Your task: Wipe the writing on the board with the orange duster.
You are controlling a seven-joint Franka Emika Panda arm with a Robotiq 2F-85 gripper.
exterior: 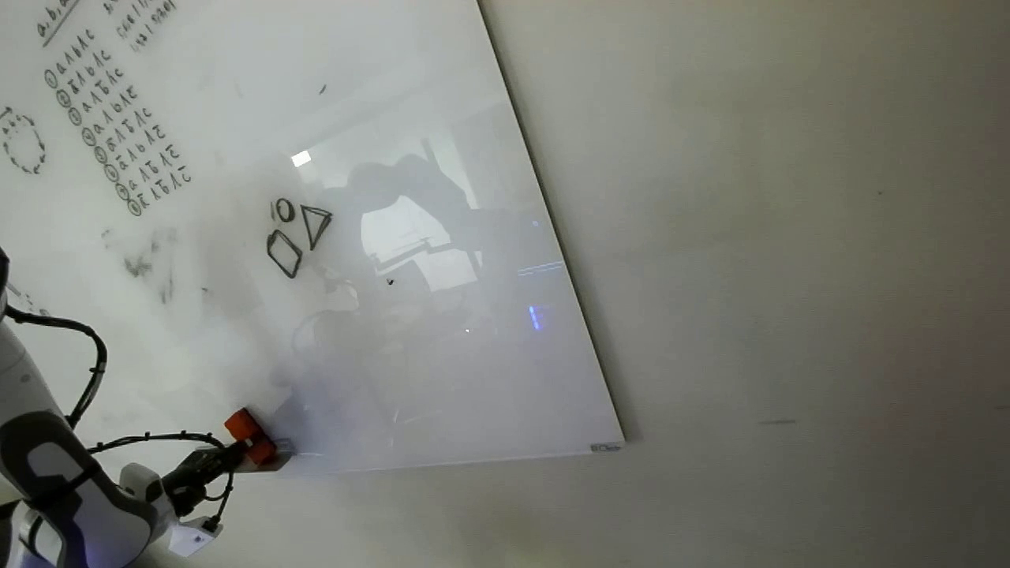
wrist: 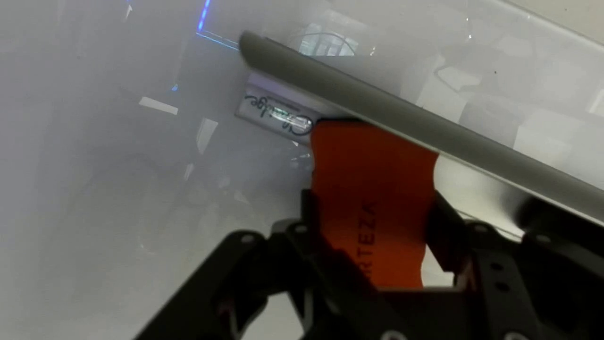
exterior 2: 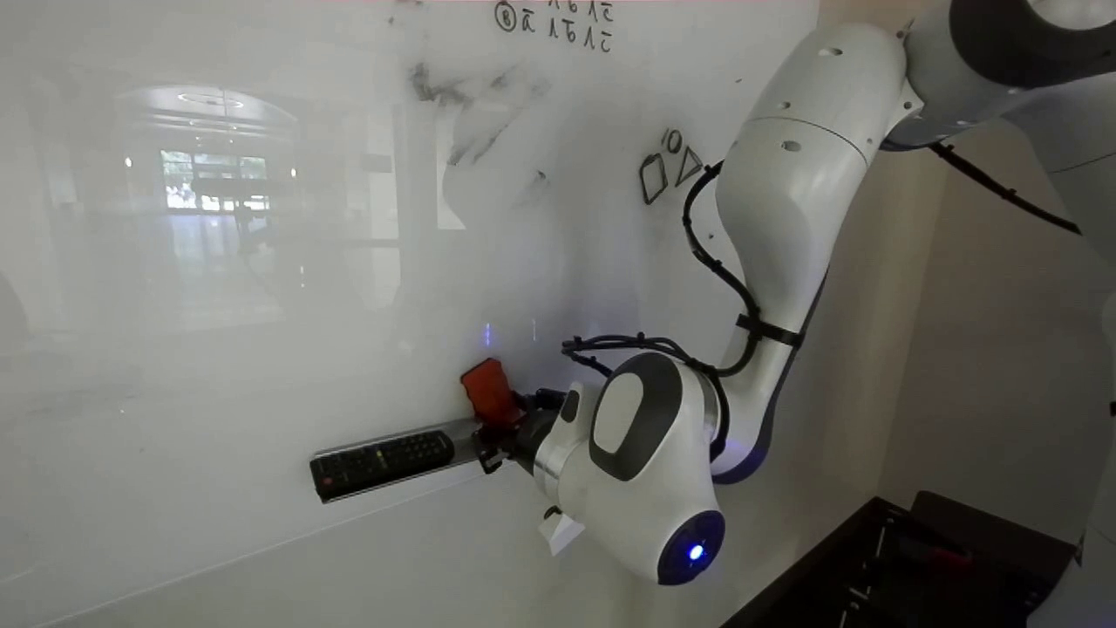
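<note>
The writing [exterior: 316, 225] is a small group of black outlines with a triangle, an oval and a four-sided shape. It also shows in an exterior view [exterior 2: 687, 167], beside the arm. It is on the large white glossy board [exterior: 442, 394]. The orange duster [wrist: 373, 174] is between the fingers of my gripper [wrist: 370, 210], which touch it on both sides. The duster also shows in both exterior views [exterior: 249, 430] [exterior 2: 490, 392], at the board's lower edge by the tray, tilted. In the wrist view its far end is partly hidden behind the tray's lip.
A grey tray [exterior 2: 464, 432] sticks out from the board's lower part and holds a black remote [exterior 2: 384, 462] beside my gripper. Its lip [wrist: 401, 111] crosses the wrist view. Dense black characters [exterior: 118, 126] and grey smudges [exterior: 142, 264] are elsewhere on the board.
</note>
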